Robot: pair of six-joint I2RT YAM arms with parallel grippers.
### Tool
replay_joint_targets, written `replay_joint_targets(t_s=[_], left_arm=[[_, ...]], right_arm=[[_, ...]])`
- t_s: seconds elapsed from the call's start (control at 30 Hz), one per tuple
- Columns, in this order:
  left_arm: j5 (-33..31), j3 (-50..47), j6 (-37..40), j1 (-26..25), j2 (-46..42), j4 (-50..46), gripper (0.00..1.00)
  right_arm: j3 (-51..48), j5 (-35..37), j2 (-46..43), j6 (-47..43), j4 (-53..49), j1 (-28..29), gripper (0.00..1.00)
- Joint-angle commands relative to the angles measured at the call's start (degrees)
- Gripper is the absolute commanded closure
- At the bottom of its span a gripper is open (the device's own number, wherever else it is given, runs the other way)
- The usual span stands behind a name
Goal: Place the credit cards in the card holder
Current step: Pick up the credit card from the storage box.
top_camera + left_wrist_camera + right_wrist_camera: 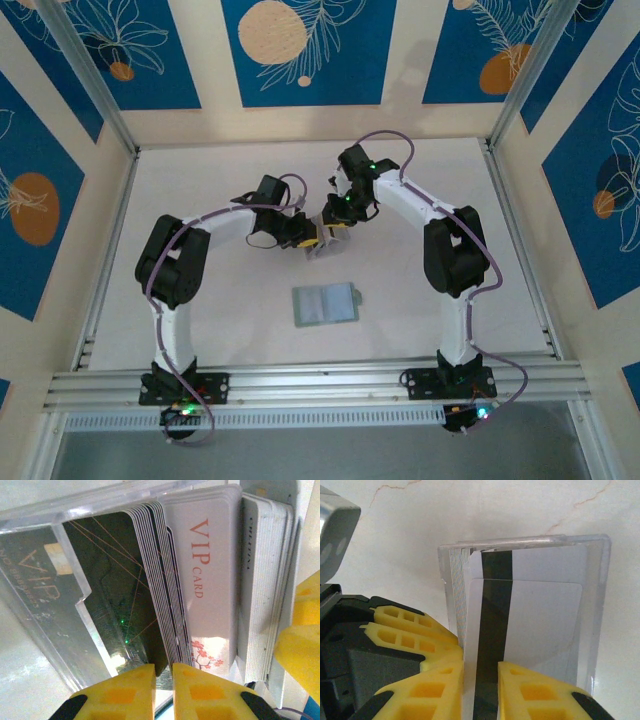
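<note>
The white table (420, 300) is walled by blue flower-print panels (300, 50), with an aluminium rail (320, 385) along its near edge. Broad bare room lies on every side of the two sets of fingers, which meet mid-table. The card holder (325, 303) lies opened flat, near but apart from both, on the arm-base side of them. Between the fingertips stands a clear box (600, 605) packed with the credit cards (160, 580) on edge. The left gripper (164, 692) is nearly closed, its fingertips at the near end of the card stack. The right gripper (481, 692) has its fingers a little apart either side of a pale card (540, 625) with a black stripe; whether they clamp it I cannot tell. Just beyond the left fingers, a white card (210, 580) reads "VIP CARD" in red above red blossoms. A dark card (35, 580) behind the plastic reads "VIP".
</note>
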Motion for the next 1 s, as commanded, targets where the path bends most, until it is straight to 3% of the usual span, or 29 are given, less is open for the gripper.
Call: replay_joint_targets(t_s=[0.0, 0.7, 0.97], left_arm=[[-0.6, -1.5, 0.0, 0.1, 1.8, 0.1, 0.85], [-0.6, -1.3, 0.2, 0.2, 2.0, -0.1, 0.85], [-0.7, -1.2, 0.2, 0.3, 2.1, -0.2, 0.85]], right_arm=[[0.9, -1.0, 1.2, -1.0, -1.7, 0.8, 0.78], [-0.3, -0.7, -1.6, -1.3, -2.4, -1.3, 1.00], [-0.9, 0.1, -2.7, -1.2, -2.5, -2.3, 1.00]])
